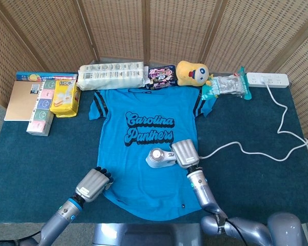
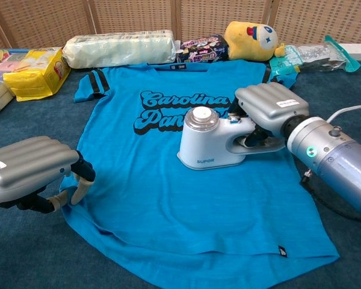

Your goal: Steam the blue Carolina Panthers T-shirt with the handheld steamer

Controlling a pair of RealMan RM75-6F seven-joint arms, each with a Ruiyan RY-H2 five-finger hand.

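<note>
The blue Carolina Panthers T-shirt (image 1: 143, 169) (image 2: 168, 198) lies flat on the dark table, collar toward the back. My right hand (image 1: 184, 152) (image 2: 266, 105) grips the handle of the white handheld steamer (image 1: 157, 158) (image 2: 208, 143), which rests on the shirt's middle just below the lettering. Its white cord (image 1: 246, 149) trails right across the table to a power strip (image 1: 268, 79). My left hand (image 1: 95, 184) (image 2: 30, 170) sits at the shirt's lower left hem, fingers curled onto the fabric edge.
Along the back edge stand a pack of rolls (image 1: 111, 75), snack bags (image 1: 161, 76), a yellow plush toy (image 1: 191, 72) and a plastic package (image 1: 227, 84). A yellow packet (image 1: 64, 97), boxes (image 1: 40, 110) and a notebook (image 1: 20, 100) lie at the back left. Wicker screens stand behind.
</note>
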